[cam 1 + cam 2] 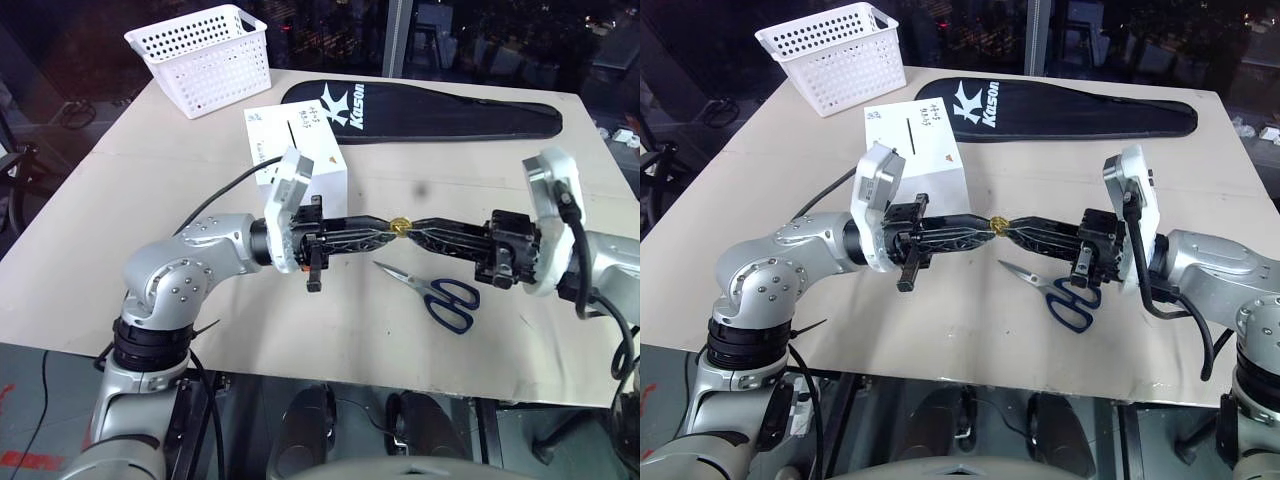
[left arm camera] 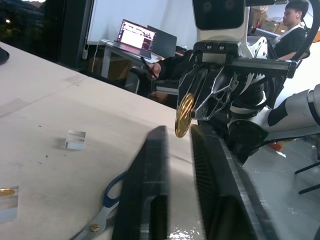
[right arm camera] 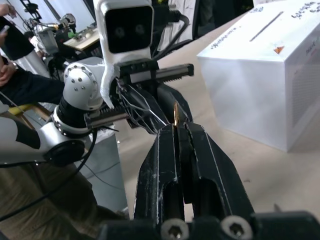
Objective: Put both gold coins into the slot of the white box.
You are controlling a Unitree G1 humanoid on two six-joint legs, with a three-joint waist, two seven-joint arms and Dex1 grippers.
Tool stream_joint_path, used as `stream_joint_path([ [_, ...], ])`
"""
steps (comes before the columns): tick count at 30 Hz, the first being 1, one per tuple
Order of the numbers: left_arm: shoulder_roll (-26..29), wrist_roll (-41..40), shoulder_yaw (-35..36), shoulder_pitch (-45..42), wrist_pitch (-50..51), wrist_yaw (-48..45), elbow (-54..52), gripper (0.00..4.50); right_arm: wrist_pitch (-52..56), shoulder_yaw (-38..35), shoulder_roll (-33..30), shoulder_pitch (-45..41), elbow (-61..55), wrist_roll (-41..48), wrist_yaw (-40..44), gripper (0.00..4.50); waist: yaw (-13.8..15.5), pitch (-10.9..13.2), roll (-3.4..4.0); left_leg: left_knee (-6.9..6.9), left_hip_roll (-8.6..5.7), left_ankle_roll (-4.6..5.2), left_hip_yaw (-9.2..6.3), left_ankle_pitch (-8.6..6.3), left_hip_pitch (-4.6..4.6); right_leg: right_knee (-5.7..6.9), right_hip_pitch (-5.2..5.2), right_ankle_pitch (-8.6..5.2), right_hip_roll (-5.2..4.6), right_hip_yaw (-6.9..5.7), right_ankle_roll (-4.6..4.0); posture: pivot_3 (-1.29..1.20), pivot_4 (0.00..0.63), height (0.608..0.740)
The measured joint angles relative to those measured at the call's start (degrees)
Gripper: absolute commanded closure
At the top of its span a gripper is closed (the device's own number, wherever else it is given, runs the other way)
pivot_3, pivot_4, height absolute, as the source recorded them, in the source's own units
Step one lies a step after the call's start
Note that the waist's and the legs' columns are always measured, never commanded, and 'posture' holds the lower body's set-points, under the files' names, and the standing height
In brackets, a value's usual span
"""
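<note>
- The two arms meet tip to tip above the table (image 1: 330, 330), both held level; one gold coin (image 1: 400, 224) stands on edge between them, at the point where the tips meet.
- Right gripper (image 1: 408, 226): its fingers are pressed together on the coin, pinching its lower edge, so most of the disc stands clear.
- Left gripper (image 1: 388, 229): its fingers stand narrowly apart, one on each side of the free part of the coin; whether they already press on the disc cannot be told.
- The coin's flat faces lie toward the left fingers (image 2: 150, 190), so closing them would catch it face to face. This looks like a hand-over from right to left.
- White box (image 1: 300, 150): it sits on the table just behind the left wrist, nearer the left arm than the right. Its slot (image 1: 909, 134), a thin black line on the top face, runs away from the robot.
- For the drop, the coin's edge would have to line up with that line, probably after a turn of the left wrist.
- Second gold coin (image 2: 7, 192): it sits in a clear block on the table, near another small clear block (image 2: 75, 139) and the blue-handled scissors (image 1: 435, 290).
</note>
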Motion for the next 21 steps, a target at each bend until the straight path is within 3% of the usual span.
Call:
stream_joint_path([
  [11,-0.30,-1.87,0.20,-0.21,1.28,0.10,0.00,3.70,-3.99,2.18,-2.83,2.24,-0.57,0.31,0.23,4.50,0.06,0.00,0.00,0.02,0.00,0.00,-0.01,0.00,0.00,0.00,0.00,0.00,0.00,0.01,0.00,0.00,0.150,0.740],
  [12,-0.32,-2.17,0.21,-0.22,1.30,0.10,0.00,4.21,-4.22,2.33,-2.96,2.26,-0.57,0.32,0.23,4.50,0.06,0.00,0.00,0.02,0.00,0.00,0.00,0.00,0.00,0.00,0.00,0.00,0.00,0.00,0.00,0.00,0.150,0.740],
  [13,-0.32,-2.38,0.30,-0.22,1.32,0.17,0.01,4.43,-4.54,2.51,-3.19,2.28,-0.57,0.48,0.23,4.50,0.05,0.00,0.00,0.02,0.00,0.00,-0.01,0.00,0.00,0.00,0.00,0.00,0.00,0.01,0.00,0.00,0.150,0.740],
  [21,-0.18,-3.92,1.37,0.12,1.78,0.14,-0.03,4.43,-6.24,3.32,-4.32,2.18,-0.54,2.39,-1.06,4.50,0.04,0.00,0.00,0.02,0.00,0.00,-0.01,0.00,0.00,0.00,0.00,0.00,-0.01,0.01,0.00,0.00,0.150,0.740],
])
